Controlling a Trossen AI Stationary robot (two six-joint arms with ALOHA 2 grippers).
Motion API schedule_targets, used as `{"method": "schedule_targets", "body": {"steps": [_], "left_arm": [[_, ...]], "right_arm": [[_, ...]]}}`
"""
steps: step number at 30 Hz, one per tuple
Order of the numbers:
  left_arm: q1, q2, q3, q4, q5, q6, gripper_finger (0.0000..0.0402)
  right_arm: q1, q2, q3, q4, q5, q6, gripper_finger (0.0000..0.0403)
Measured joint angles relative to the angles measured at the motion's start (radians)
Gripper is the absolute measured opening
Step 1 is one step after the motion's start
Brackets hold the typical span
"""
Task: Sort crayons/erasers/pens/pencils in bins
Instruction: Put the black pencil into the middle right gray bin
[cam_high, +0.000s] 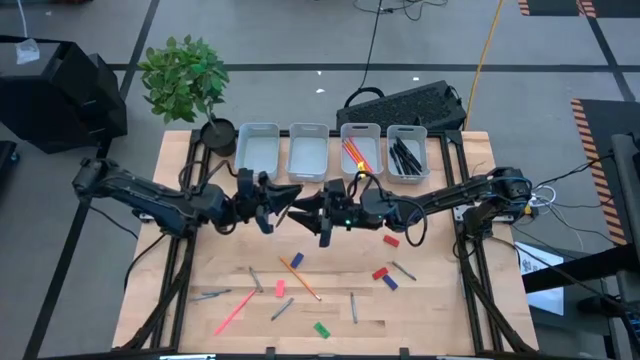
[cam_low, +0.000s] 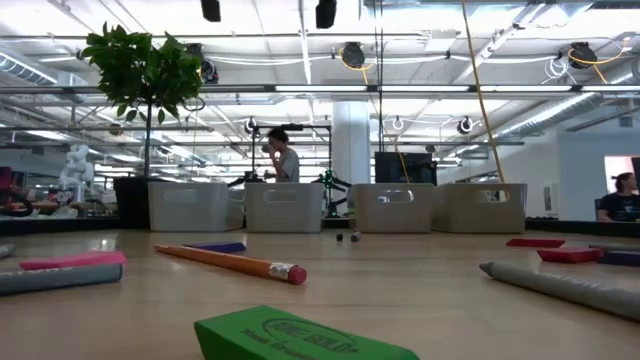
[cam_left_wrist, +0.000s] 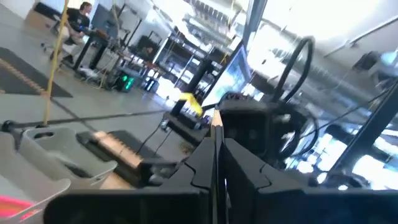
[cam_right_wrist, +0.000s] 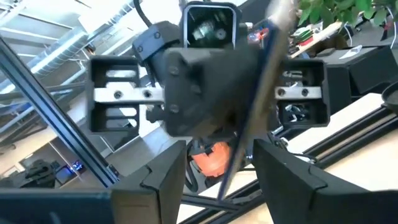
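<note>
At the far left, a black plant pot (cam_high: 218, 135) is seen at the back corner of the counter (cam_high: 440, 310). Beside it the four bins (cam_high: 258, 128) are lined up in a row along the back edge, their long axes running front to back. Red and yellow sticks are seen in the third bin and dark sticks in the fourth.

The left gripper (cam_high: 280, 197) is held over the counter just in front of the second bin. In the left wrist view its jaws are pressed together on a thin stick (cam_left_wrist: 215, 149), of which only a pale sliver shows between the fingers (cam_left_wrist: 186, 171). What kind of stick it is cannot be told.

Directly facing it, the right gripper (cam_high: 312, 207) is held near. In the right wrist view its jaws stand well apart, and the stick (cam_right_wrist: 255, 93) is seen blurred, passing slantwise between them. Neither gripper can be made out in the low view.

The erasers are spread over the front half of the counter. A pink one (cam_high: 279, 288) and a blue one (cam_high: 297, 260) lie left of centre, beside an orange pencil (cam_high: 300, 278) laid diagonally. The green eraser (cam_high: 321, 329) lies tilted near the front edge and is cut off by the bottom of the low view (cam_low: 300, 338). To the right, a red eraser (cam_high: 380, 272) and a blue one (cam_high: 390, 283) lie just beside each other, and another red one (cam_high: 391, 240) lies under the right arm
</note>
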Motion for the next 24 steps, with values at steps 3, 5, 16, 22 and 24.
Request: {"method": "schedule_targets", "body": {"steps": [3,5,16,22,24], "left_arm": [[0.0,0.039,0.0,0.04,-0.001,0.0,0.0026],[0.001,0.063,0.0,0.081,-0.002,-0.009,0.0026],[0.002,0.091,0.001,0.154,-0.001,0.002,0.0026],[0.002,0.092,0.001,0.155,0.001,0.004,0.0024],[0.002,0.091,0.001,0.155,-0.003,0.011,0.0024]], "right_arm": [[-0.006,0.0,-0.001,0.004,-0.001,0.004,0.018],[-0.007,0.0,-0.003,0.007,0.0,0.004,0.018],[-0.006,-0.001,-0.002,0.004,-0.01,0.003,0.0141],[-0.007,-0.001,-0.001,0.004,-0.014,-0.001,0.007],[-0.007,-0.001,0.0,0.003,-0.015,-0.006,0.0041]]}}
